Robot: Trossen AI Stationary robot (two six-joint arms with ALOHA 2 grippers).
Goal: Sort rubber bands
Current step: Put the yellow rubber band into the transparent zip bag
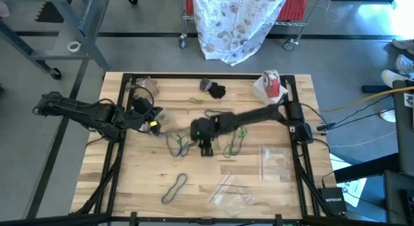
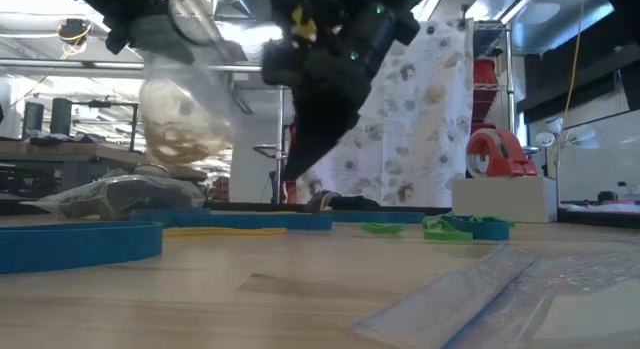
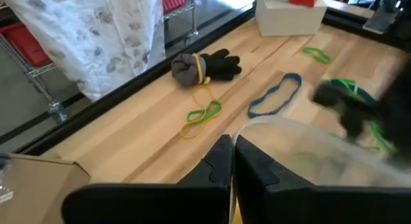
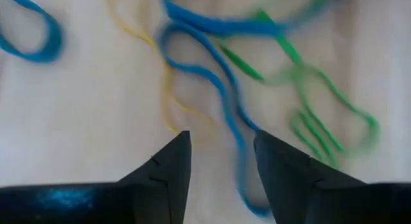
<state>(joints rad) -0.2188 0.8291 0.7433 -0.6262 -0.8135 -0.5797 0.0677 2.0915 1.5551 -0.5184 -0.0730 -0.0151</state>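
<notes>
Rubber bands lie loose on the wooden table: a tangle of blue, green and yellow ones (image 1: 181, 145) at the middle, a blue loop (image 1: 174, 187) near the front, a green-yellow one (image 1: 196, 100) farther back. My right gripper (image 1: 206, 148) hovers open over the tangle, pointing steeply down. In its wrist view a blue band (image 4: 221, 95) runs between the open fingers (image 4: 221, 163), with green bands (image 4: 321, 121) beside it. My left gripper (image 3: 232, 163) is at the table's left, shut on a clear plastic bag (image 2: 180, 119) with tan bands inside. My left gripper pinches the clear bag at its upper rim (image 3: 257, 124) between its two shut fingers. The bag hangs below the gripper, clear of the table, with its mouth bowed open toward the table's middle.
A black glove (image 1: 213, 89) lies at the far middle. A red-and-white tape roll (image 1: 272, 80) sits on a white box at the far right. Clear bags lie flat at the right (image 1: 275, 162) and near the front (image 1: 229, 192). A cardboard piece (image 1: 142, 83) sits far left.
</notes>
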